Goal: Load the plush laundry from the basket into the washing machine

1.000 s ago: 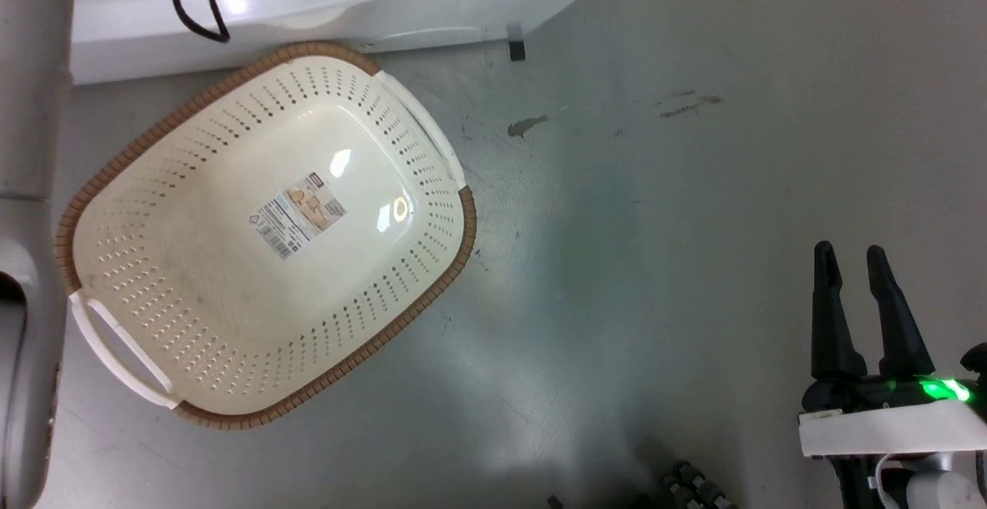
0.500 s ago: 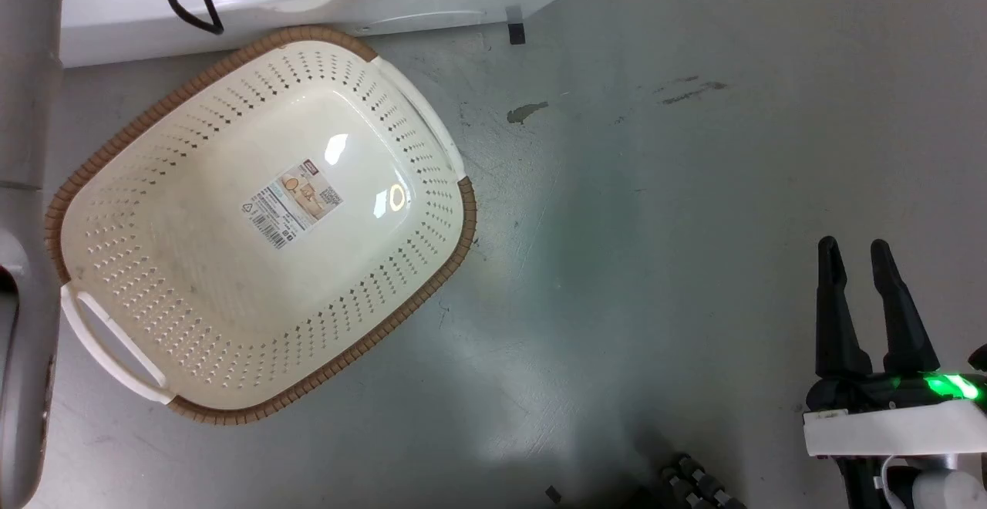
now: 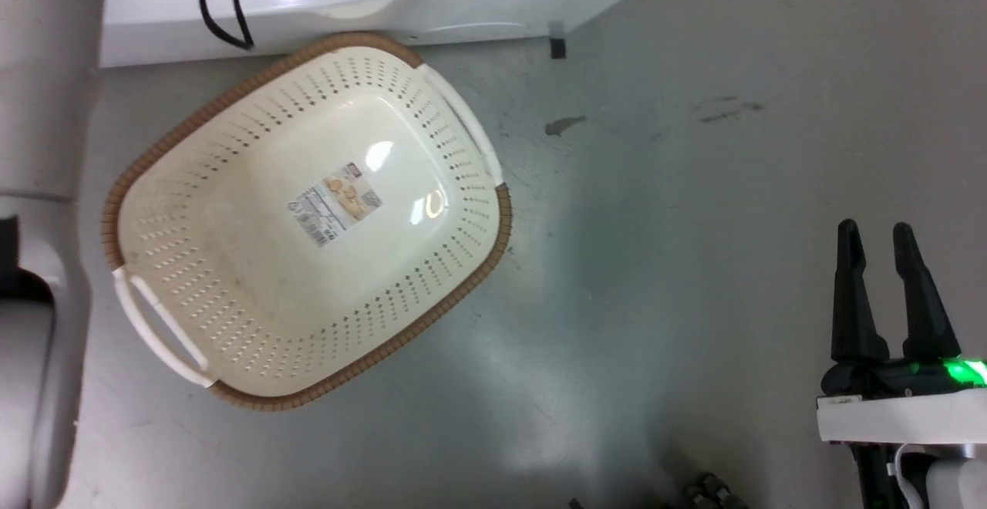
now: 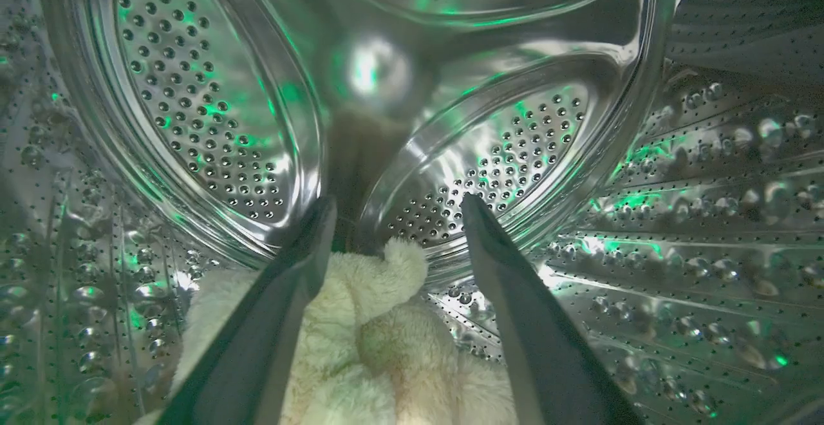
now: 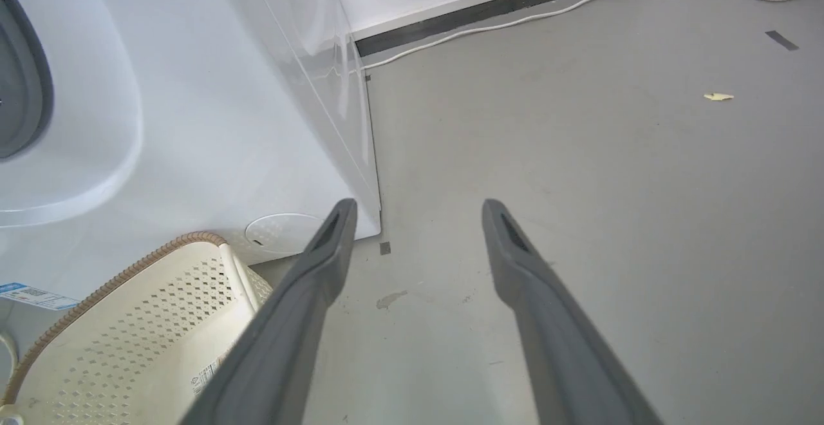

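Left claw (image 4: 397,201) released, fingers (image 4: 270,322) spread inside washing machine (image 4: 212,90) drum; plush laundry (image 4: 380,322) lies on drum bottom, between and below the fingers. Right claw (image 3: 875,226) released, well apart from basket (image 3: 231,324) on floor (image 3: 694,185) beside machine.

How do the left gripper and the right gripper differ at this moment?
The left gripper is inside the washing machine; the right gripper hangs over the grey floor. Plush laundry shows between the left gripper's fingers; bare floor shows between the right gripper's. Both are open.
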You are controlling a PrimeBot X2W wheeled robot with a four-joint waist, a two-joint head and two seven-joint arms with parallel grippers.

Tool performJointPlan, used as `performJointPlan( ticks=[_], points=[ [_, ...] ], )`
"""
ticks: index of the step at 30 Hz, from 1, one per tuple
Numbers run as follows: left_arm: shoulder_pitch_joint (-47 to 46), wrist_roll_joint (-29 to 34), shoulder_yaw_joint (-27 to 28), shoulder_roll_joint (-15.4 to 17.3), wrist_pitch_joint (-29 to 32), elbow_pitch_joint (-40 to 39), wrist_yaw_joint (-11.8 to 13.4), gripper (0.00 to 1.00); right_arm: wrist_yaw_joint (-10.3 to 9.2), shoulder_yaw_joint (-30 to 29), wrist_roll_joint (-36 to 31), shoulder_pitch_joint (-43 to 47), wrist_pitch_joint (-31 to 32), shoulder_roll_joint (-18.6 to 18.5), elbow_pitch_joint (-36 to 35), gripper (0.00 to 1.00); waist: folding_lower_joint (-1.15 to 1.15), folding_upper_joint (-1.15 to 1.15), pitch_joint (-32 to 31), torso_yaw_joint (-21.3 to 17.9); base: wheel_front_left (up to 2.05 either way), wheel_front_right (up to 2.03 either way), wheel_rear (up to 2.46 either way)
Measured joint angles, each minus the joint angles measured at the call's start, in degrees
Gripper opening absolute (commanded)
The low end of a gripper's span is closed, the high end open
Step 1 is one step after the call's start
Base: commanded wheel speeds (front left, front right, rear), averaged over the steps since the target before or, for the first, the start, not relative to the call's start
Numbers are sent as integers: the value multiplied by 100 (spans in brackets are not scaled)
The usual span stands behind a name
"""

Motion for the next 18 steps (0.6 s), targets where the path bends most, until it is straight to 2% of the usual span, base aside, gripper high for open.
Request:
performJointPlan(
  ticks=[5, 18],
  points=[
    [438, -60, 64, -99, -41, -151, -111, 100, 0, -84, -41, -85, 0, 0, -16, 100, 0, 0, -181, 165, 0, 0, 0],
    [2285, -121, 711, -407, -42, -1300, -70, 100, 0, -259, -131, -57, 57, 0, 44, 100, 0, 0, -1041, 535, 0, 0, 0]
  ],
)
